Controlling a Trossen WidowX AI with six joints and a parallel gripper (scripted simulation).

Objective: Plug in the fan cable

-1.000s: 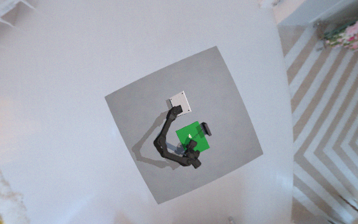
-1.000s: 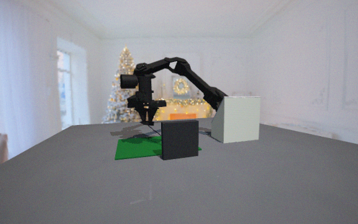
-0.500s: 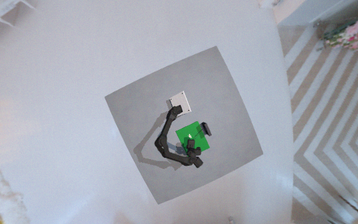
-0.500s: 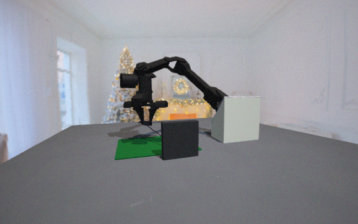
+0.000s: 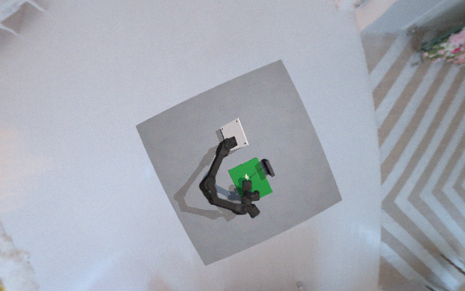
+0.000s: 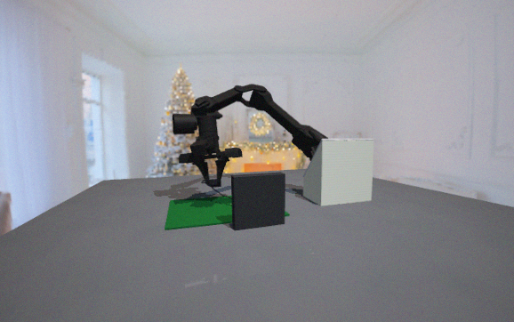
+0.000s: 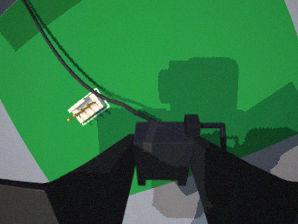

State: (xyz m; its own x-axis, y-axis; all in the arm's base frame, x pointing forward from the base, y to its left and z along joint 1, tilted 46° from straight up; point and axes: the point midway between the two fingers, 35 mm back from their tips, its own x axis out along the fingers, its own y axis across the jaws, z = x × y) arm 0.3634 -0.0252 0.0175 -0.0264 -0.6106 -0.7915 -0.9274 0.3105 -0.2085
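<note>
Jaws: the gripper (image 6: 213,181) (image 7: 162,140) is partly closed, firm on the plug
Plug (image 7: 164,145): above the board, beside the header, unseated; probably light, rigid; best held by its side walls, as now
Cable (image 7: 64,62): runs past the header toward the fan; likely soft, may tug
Header (image 5: 246,177) (image 7: 89,107): bare; pins probably bend easily
Board (image 5: 263,187) (image 6: 196,213) (image 7: 135,40): flat beneath the header
Fan (image 5: 267,168) (image 6: 258,201): upright, beyond the header
</note>
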